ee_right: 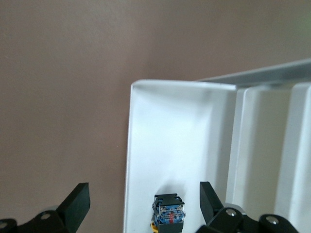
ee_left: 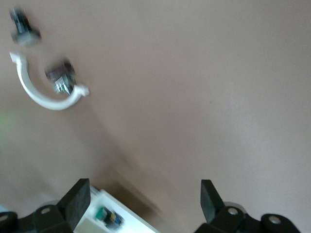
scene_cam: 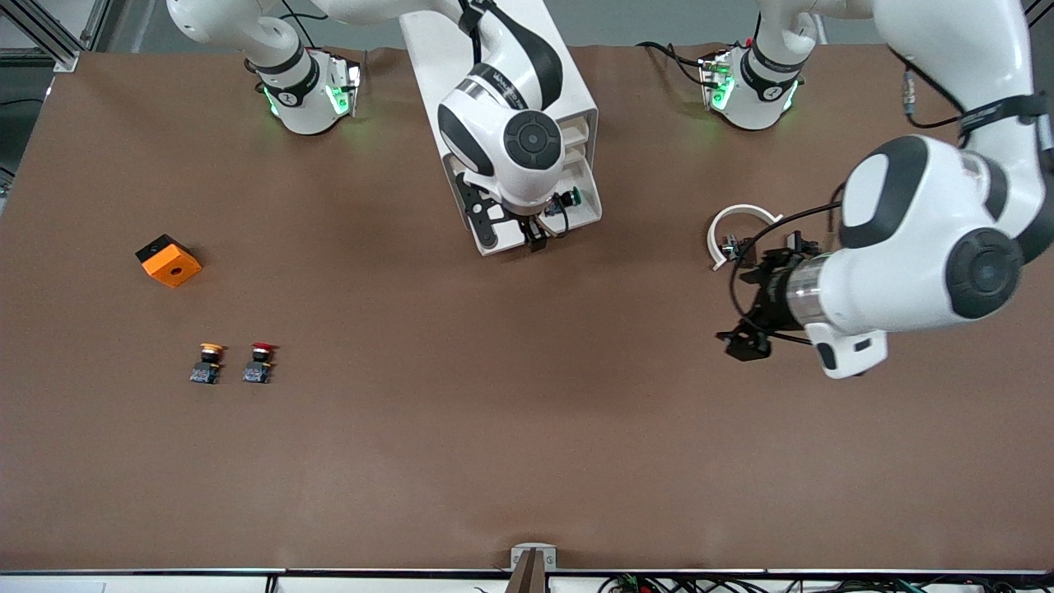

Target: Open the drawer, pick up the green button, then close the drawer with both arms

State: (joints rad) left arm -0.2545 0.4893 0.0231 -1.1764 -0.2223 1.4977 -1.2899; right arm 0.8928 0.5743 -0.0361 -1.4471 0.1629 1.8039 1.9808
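Brown counter, and we're at the take-the-button step: the drawer point(scene_cam: 576, 193) is pulled out of the white cabinet point(scene_cam: 502, 99), and the button point(ee_right: 168, 212) lies inside it. Our right gripper point(scene_cam: 537, 235) hangs over it, fingers wide and empty. Next we'd lower onto the button and pinch; our left gripper point(scene_cam: 745, 342) is moving, wide open at the left arm's end, near a white ring point(scene_cam: 737, 235).

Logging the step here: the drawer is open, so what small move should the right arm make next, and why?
Probably lower the right gripper straight down onto the button. The drawer is already pulled out of the cabinet, the button lies in it between the open fingers, and nothing is gripped yet. The left gripper is moving, open, over the table.
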